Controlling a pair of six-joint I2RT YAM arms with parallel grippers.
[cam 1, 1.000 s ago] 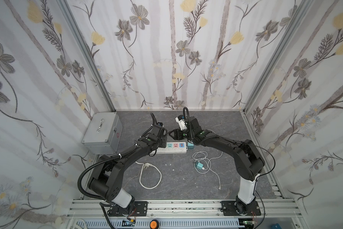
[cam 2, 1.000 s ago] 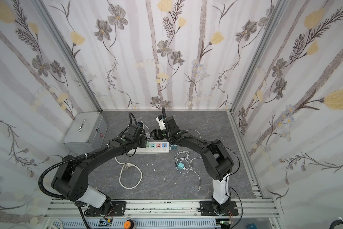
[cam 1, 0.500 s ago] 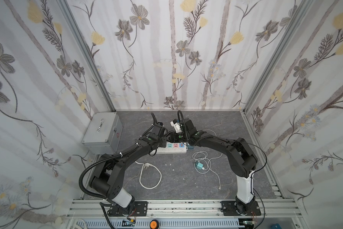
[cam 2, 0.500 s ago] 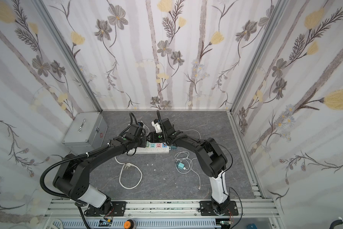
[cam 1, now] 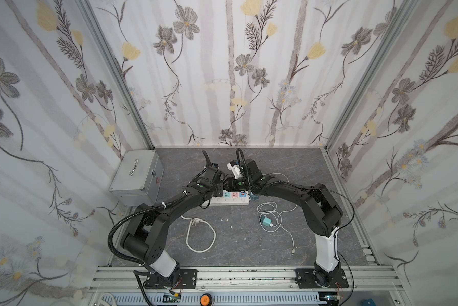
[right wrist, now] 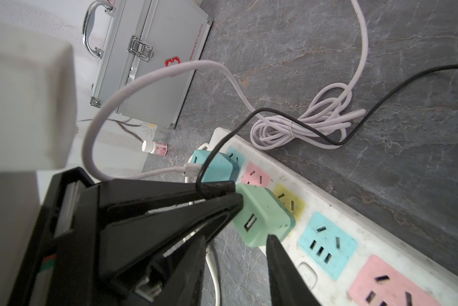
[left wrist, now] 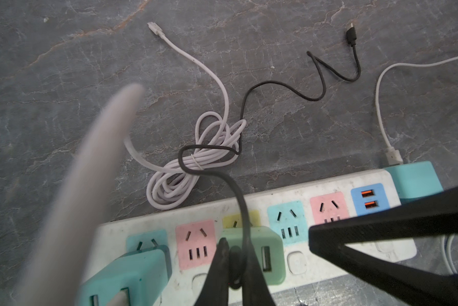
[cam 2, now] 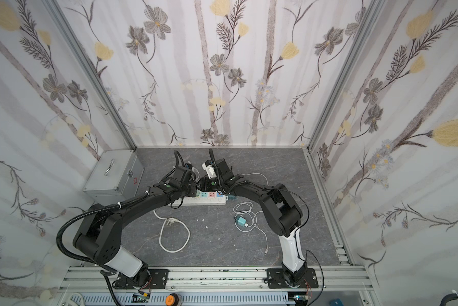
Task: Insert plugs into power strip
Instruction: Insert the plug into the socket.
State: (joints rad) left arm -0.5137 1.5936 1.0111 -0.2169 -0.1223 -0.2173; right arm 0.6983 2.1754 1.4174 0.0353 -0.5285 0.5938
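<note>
Far left: grey metal case [cam 1: 135, 177] set against the wall. In front of it the thick white cord [cam 1: 215, 235] loops on the surface [cam 1: 236, 246], its three-prong plug [cam 1: 195, 220] lying loose.

Centre: power strip [cam 1: 230, 202] lies flat, partly under both wrists in both top views.
- Left-end socket carries a teal plug [left wrist: 128, 270] with a white cable [right wrist: 192, 168] in its port.
- Two sockets along, the mint plug [right wrist: 262, 216] stands on the yellow socket [right wrist: 292, 205]. Its prongs are hidden, so I cannot tell whether it is fully seated.

Left claw [left wrist: 234, 250]: closed tight, pinching the thin black cable [left wrist: 243, 209] close against the mint plug.

Right claw [right wrist: 237, 238]: partly open, short of the mint plug, to its right. One finger [left wrist: 355, 235] sits just beside the plug with bare strip showing in the gap. No grip seen.

Right end of strip: second teal plug [left wrist: 413, 180] lies on the surface touching the strip's end, beside the blue USB block [left wrist: 369, 198], with a white lead attached.

Further right: loose plug [cam 1: 265, 221] lies apart from the strip among its own cable loops.
</note>
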